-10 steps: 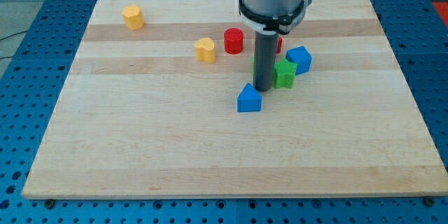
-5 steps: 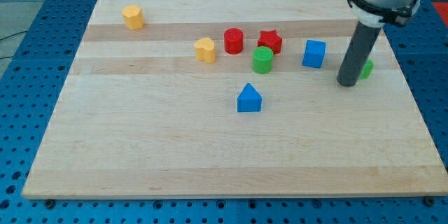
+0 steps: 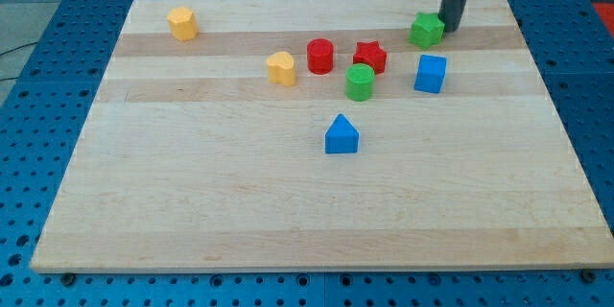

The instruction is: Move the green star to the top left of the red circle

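The green star (image 3: 427, 29) lies near the view's top right of the wooden board. My tip (image 3: 449, 29) stands right against the star's right side. The red circle (image 3: 320, 56) sits well to the star's left and slightly lower, near the board's upper middle. A red star (image 3: 369, 56) lies between the red circle and the green star.
A green cylinder (image 3: 360, 82) sits below the red star. A blue cube (image 3: 431, 73) lies below the green star. A yellow heart block (image 3: 281, 67) is left of the red circle. A blue house-shaped block (image 3: 341, 135) is mid-board. A yellow block (image 3: 181, 22) is top left.
The rod swung from the board's middle to the right edge, then up to the top right. The green star went with it, from beside the blue cube to the top right.
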Robot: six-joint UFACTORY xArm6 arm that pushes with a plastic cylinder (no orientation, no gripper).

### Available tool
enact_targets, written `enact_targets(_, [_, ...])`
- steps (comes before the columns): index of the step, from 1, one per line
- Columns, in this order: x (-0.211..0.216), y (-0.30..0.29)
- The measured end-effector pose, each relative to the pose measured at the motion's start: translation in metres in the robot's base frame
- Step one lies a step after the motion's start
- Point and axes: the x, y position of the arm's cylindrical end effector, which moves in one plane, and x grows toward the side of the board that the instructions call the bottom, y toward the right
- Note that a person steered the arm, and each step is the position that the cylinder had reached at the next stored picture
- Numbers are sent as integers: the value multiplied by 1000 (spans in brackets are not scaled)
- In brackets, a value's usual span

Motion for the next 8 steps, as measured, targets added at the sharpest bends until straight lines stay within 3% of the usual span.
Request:
enact_targets(2, [25, -14])
enact_targets(3, [6, -67])
enact_targets(4, [35, -32])
enact_targets(5, [50, -42])
enact_targets(6, [9, -114])
enact_targets(8, [-8, -163])
